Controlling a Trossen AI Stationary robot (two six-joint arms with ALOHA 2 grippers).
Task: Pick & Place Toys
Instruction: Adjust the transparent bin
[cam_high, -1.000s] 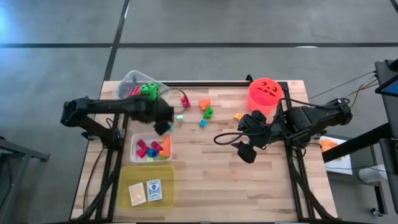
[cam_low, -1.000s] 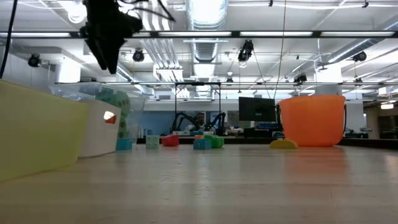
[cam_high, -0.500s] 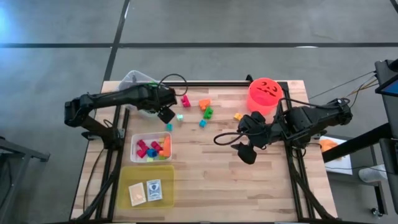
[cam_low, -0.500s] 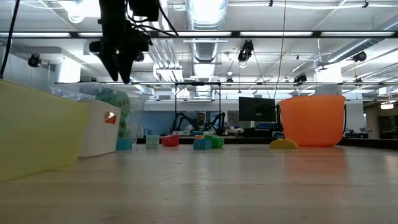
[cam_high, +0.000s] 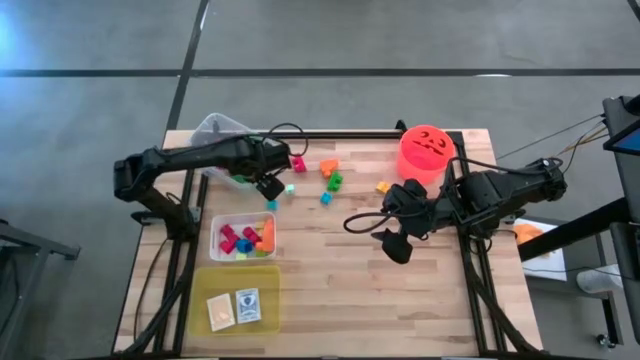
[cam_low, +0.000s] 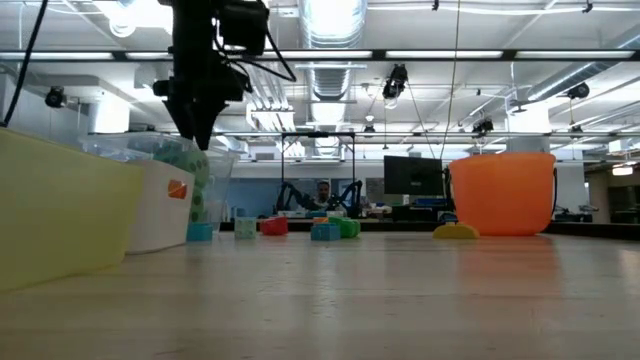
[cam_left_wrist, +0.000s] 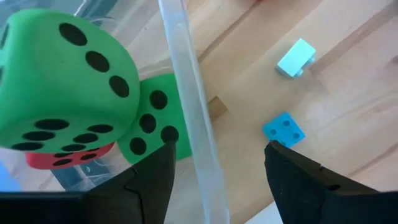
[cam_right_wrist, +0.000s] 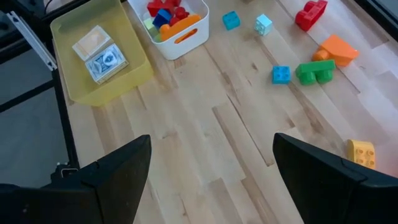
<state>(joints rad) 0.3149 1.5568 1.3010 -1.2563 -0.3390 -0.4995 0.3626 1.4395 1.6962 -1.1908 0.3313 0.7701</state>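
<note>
Nearest, a yellow plastic tub (cam_high: 236, 298) at the table's front-left edge holds two small flat cards (cam_high: 234, 307); their print is too small to read. Beyond it, a white bin (cam_high: 243, 236) holds bright blocks. Mid-table, the right gripper (cam_high: 391, 243) hangs spread and empty over open wood. Farther back, the left gripper (cam_high: 270, 184) straddles the clear tub's rim (cam_left_wrist: 186, 93), its fingers apart, holding nothing, beside green black-dotted dice (cam_left_wrist: 65, 81). Loose blocks (cam_high: 330, 175) lie just beyond.

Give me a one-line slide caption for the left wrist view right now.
Left gripper open astride the clear tub's wall, green dice inside, a blue block on the table outside.
</note>
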